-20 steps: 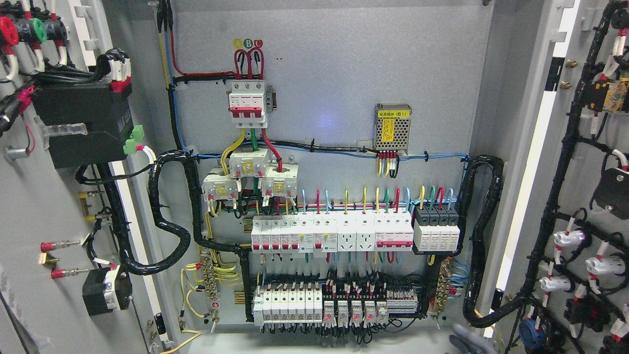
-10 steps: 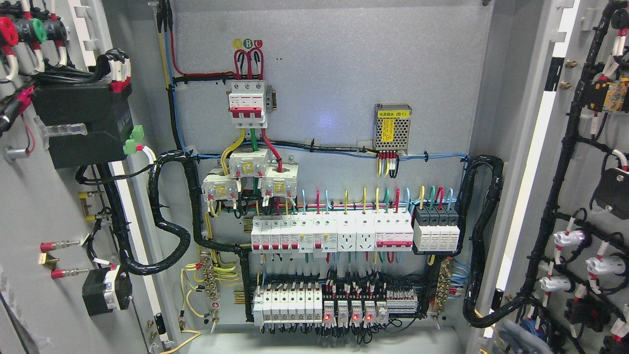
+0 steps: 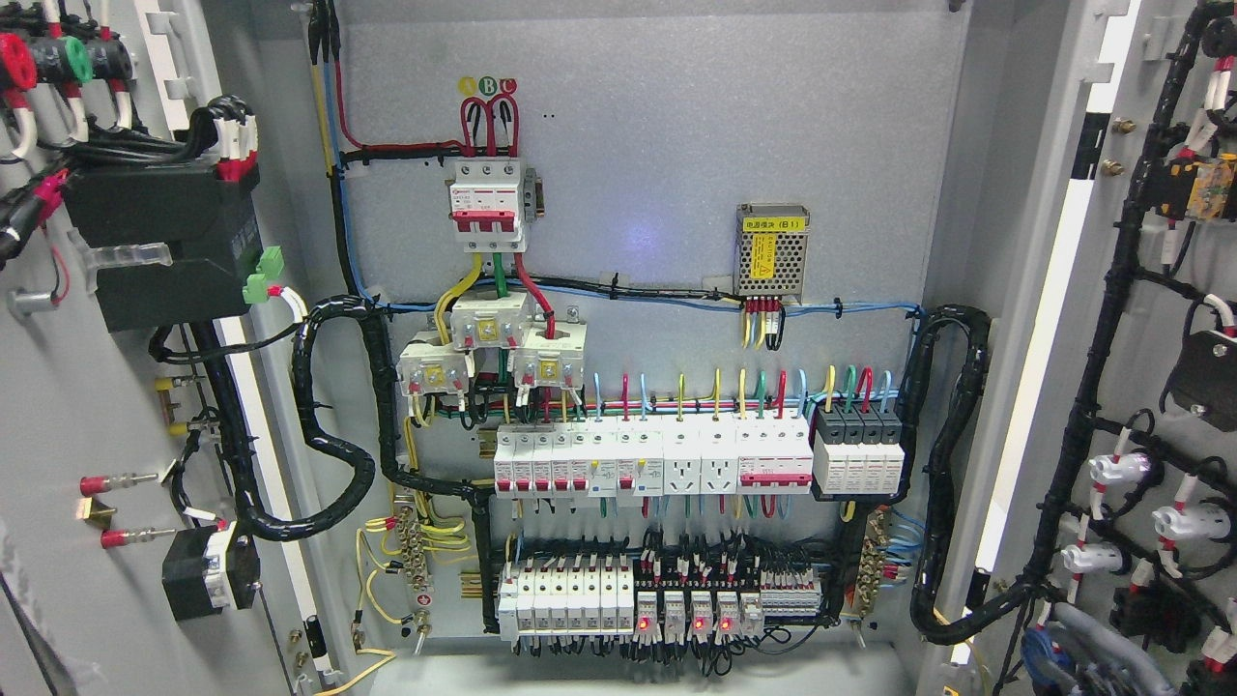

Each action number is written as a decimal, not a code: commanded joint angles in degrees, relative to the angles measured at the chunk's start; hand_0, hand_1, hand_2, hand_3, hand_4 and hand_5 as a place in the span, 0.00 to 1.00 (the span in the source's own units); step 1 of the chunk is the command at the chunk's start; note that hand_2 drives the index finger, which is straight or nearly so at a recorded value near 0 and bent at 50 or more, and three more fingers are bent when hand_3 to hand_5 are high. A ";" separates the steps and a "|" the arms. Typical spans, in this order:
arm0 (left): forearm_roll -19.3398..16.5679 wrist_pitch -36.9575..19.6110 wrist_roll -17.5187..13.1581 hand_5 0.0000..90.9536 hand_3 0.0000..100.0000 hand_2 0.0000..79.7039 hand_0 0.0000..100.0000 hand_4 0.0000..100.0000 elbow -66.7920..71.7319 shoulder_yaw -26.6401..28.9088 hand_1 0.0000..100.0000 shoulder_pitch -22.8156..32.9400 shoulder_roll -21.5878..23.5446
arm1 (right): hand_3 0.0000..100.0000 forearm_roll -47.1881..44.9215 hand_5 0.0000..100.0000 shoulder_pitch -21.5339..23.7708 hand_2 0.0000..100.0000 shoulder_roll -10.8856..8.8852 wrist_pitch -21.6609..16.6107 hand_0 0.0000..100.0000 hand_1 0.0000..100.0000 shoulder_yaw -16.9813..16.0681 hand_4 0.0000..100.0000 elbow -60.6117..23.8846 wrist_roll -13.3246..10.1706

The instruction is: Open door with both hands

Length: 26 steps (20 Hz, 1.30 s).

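The electrical cabinet stands with both doors swung wide. The left door (image 3: 58,406) shows its inner face with a black module and wiring. The right door (image 3: 1150,319) shows its inner face with black cable looms and white connectors. A grey robot hand (image 3: 1102,640) shows at the bottom right, low against the right door's inner face, among the cables there. Only part of it is in view. Its arm comes in from the lower right, so I take it as my right hand. My left hand does not show.
The cabinet back panel (image 3: 657,155) carries a red-and-white main breaker (image 3: 488,205), rows of white breakers (image 3: 652,462), relays with red lights (image 3: 681,611) and a small power supply (image 3: 771,249). Thick black cable loops hang at both hinge sides.
The grey hand has moved to the right along the bottom, from under the cabinet's lower right corner to the right door's inner face. The doors have not visibly moved.
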 commanded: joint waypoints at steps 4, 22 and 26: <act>0.36 -0.17 0.04 0.00 0.00 0.00 0.00 0.00 -0.43 5.09 0.00 -0.04 -1.14 | 0.00 -1.35 0.00 0.43 0.00 -1.38 0.14 0.19 0.00 -4.24 0.00 2.22 -0.23; 1.85 0.09 0.13 0.00 0.00 0.00 0.00 0.00 -0.52 7.55 0.00 -2.67 -1.58 | 0.00 -5.22 0.00 3.77 0.00 -1.38 0.14 0.19 0.00 -6.09 0.00 2.93 0.12; 3.96 0.00 0.13 0.00 0.00 0.00 0.00 0.00 -0.52 9.22 0.00 -2.67 -0.70 | 0.00 -5.66 0.00 4.56 0.00 -1.29 0.14 0.19 0.00 -7.49 0.00 2.93 -0.23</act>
